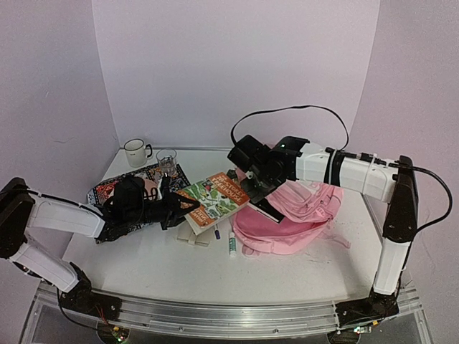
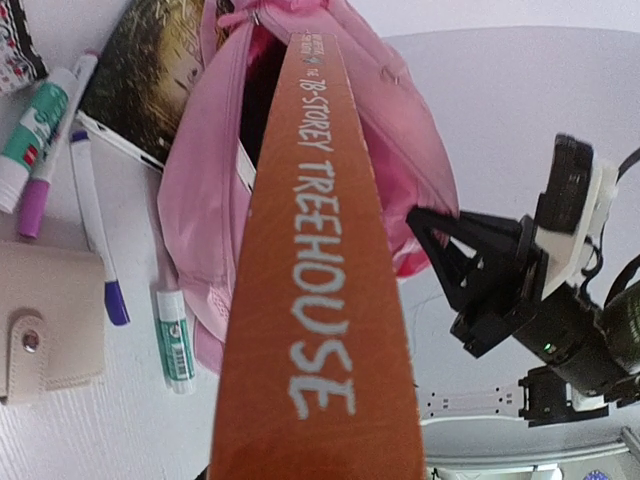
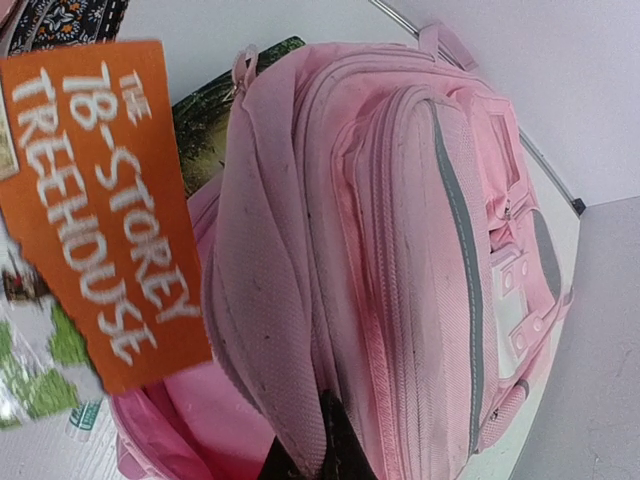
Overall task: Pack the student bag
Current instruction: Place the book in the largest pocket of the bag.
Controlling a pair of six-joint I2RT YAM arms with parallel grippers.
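The student bag point(image 1: 301, 215) is a soft pink backpack lying right of centre, its main pocket gaping toward the left. My right gripper point(image 3: 318, 452) is shut on a fold of the bag's fabric beside the opening and holds that flap up. My left gripper point(image 1: 183, 207) is shut on a book point(image 1: 215, 197) with a green cover and an orange spine point(image 2: 315, 260). The book is tilted, and its far end points into the bag's mouth point(image 2: 262, 70). The book hides the left fingers in the left wrist view.
A glue stick point(image 1: 232, 245), a purple marker point(image 1: 216, 231) and a beige wallet point(image 1: 193, 240) lie in front of the book. A dark book point(image 2: 150, 80) lies partly under the bag. A mug point(image 1: 135, 152) and a glass point(image 1: 166, 161) stand back left, and a patterned cloth lies flat at the left.
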